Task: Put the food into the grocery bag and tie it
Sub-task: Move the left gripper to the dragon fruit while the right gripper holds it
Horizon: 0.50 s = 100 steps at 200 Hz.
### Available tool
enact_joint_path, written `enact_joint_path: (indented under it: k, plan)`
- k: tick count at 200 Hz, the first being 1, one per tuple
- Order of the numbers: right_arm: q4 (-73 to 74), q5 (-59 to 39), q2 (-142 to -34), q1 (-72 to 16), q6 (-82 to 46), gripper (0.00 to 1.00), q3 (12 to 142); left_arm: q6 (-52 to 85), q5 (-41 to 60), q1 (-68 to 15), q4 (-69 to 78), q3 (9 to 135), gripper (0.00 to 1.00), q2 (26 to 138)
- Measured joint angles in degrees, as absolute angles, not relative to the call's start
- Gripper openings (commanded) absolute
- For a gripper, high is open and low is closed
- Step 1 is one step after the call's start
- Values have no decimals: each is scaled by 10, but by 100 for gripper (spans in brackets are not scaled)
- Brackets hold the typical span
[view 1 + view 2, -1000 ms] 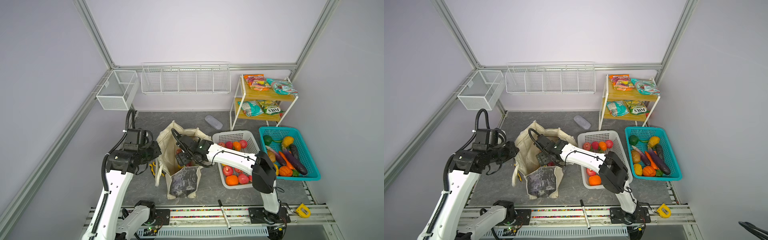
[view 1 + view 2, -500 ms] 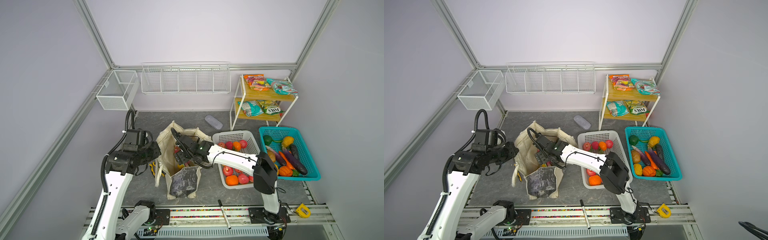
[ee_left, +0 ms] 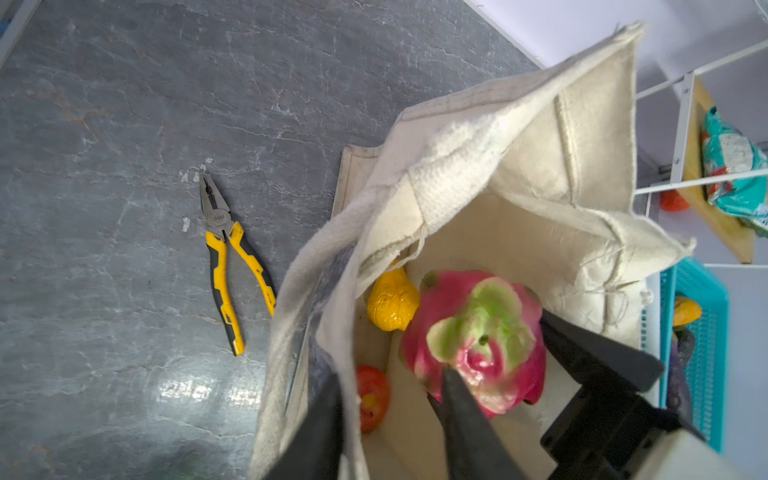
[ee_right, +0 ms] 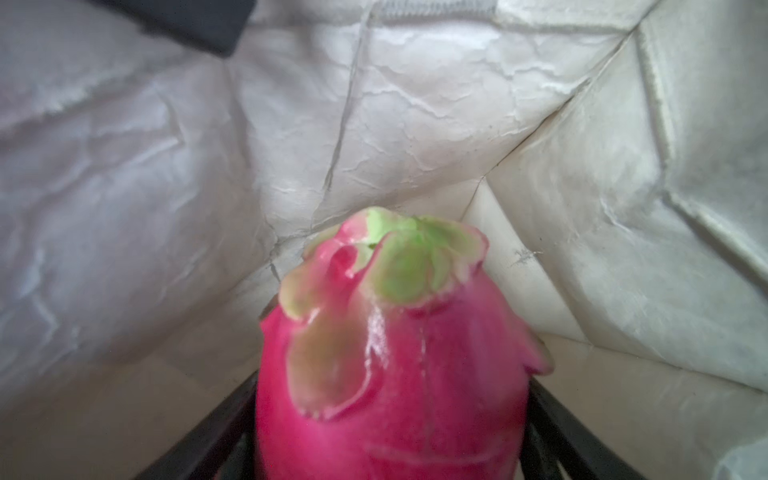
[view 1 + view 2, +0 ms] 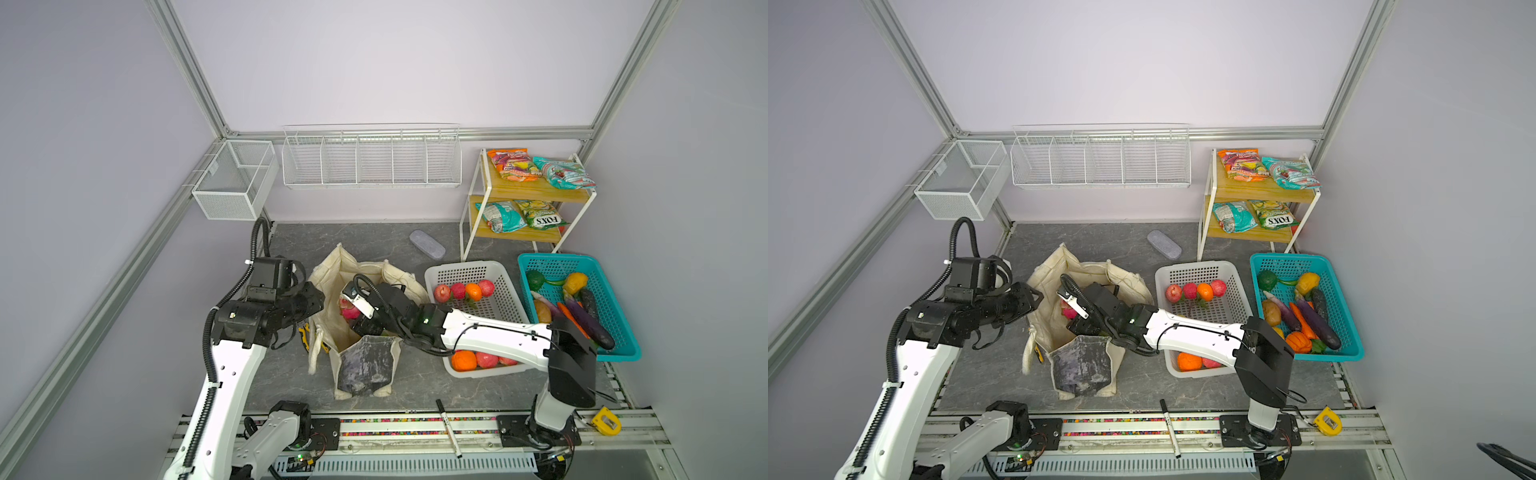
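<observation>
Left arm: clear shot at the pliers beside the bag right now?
Probably yes. The pliers lie flat on the table beside the bag, nothing on them, close to the left gripper. Its jaws stand apart astride the bag's wall, so it should back off that first.

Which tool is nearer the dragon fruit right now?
Right. The right tool grips the dragon fruit inside the grocery bag; the left tool straddles the bag's rim beside it.

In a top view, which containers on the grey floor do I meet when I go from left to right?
grocery bag → white basket → teal basket. The grey case is left out: it lies behind the bag and the white basket.
</observation>
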<state>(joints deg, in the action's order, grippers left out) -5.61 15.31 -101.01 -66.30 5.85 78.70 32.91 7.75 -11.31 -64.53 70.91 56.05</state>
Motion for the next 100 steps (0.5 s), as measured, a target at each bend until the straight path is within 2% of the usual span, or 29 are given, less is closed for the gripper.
enact_joint_path:
  k: [17, 57, 79, 100]
  plan:
    - [-43, 152, -1010, -663, 76, 87, 787, 325, 80, -113, -646, 709, 64, 562]
    - [-22, 153, -1010, -663, 96, 87, 787, 324, 88, -113, -656, 728, 73, 568]
    - [-13, 153, -1010, -662, 97, 87, 786, 325, 89, -120, -663, 756, 100, 578]
    - [-3, 151, -1006, -656, 97, 88, 779, 317, 74, -148, -675, 802, 100, 600]
